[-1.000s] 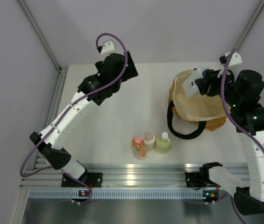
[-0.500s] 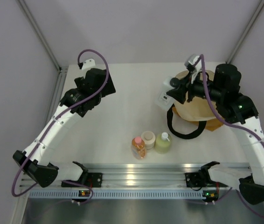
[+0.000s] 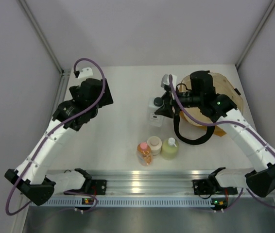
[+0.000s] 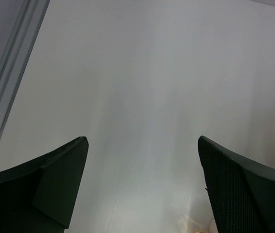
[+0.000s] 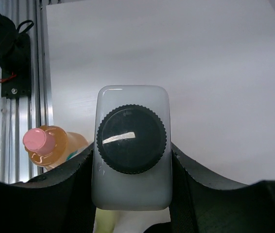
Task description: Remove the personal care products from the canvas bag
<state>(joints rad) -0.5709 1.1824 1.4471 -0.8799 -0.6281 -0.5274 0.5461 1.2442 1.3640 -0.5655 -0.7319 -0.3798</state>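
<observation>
1. Near the front edge of the table (image 3: 123,126), three products are standing upright in a tight row: the orange bottle with pink cap (image 3: 144,153), the cream round jar (image 3: 154,145) and the pale green bottle with white cap (image 3: 169,148). Whether they are touching or only just beside one another is hard to tell from above.
2. In the right wrist view the orange bottle is peeking out at the left. Only a pale green sliver is showing at the bottom edge, cut off by the claw. The jar is lying hidden behind it.
3. Just beyond the row, a black loop handle (image 3: 191,138) is lying flat on the table, its far end running under the right arm.
4. The right claw (image 5: 131,162) is pinching the white squarish bottle with dark cap (image 5: 131,145), one finger pressing each side of its body, with the cap facing the wrist camera. The bottle is hanging over open table, left of the bag and outside it. Whether its base is touching the table cannot be told.
5. The canvas bag (image 3: 225,92) is sitting at the far right of the table, much of it covered by the right arm, so its inside is only partly showing.
6. The left claw (image 4: 141,145) is standing spread wide over bare table at the far left, gripping nothing. From above, its fingers are partly showing beside the wrist.
</observation>
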